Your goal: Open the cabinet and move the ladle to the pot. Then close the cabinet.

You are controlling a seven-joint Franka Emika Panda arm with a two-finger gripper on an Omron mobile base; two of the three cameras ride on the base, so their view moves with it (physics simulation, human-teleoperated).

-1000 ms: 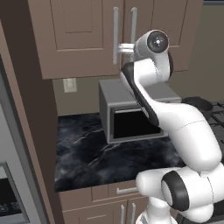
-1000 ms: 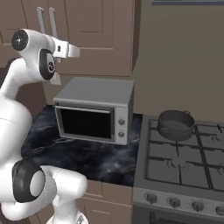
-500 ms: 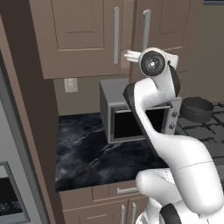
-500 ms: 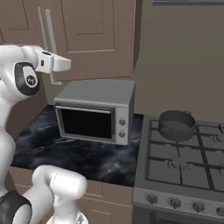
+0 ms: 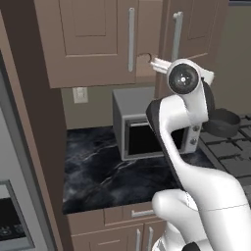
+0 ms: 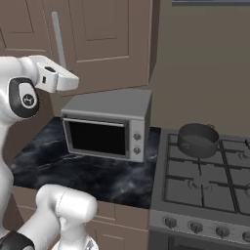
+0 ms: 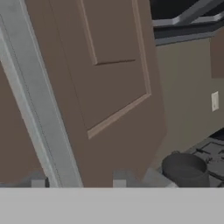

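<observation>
Inspection of progress, taking the microwave [image 6: 105, 127] as reference.

The cabinet [image 5: 98, 44] hung directly above the microwave. Its right door [image 5: 196, 29] appeared to stand slightly out of line with the left door. I judged it to be ajar by a small angle, not fully open.

The gripper [image 7: 78, 181] was raised above the microwave's top, at the lower end of the right door's handle [image 7: 39, 109]. In the hand view the jaws stood apart, one on each side of the silver bar. I could not tell whether they were pressing on it or only straddling it.

The pot [image 6: 197, 139] sat on the stove [image 6: 205, 185], to the right of the microwave and well apart from the gripper. Nothing was in it that I could make out.

I could not tell where the ladle was and judged it to be behind the cabinet doors above the microwave.

Assessment: the first step, opening the cabinet, was in hand and at best partly done. Left to do were swinging the door wide, fetching the ladle, carrying it over the microwave to the pot, and closing the cabinet.
</observation>
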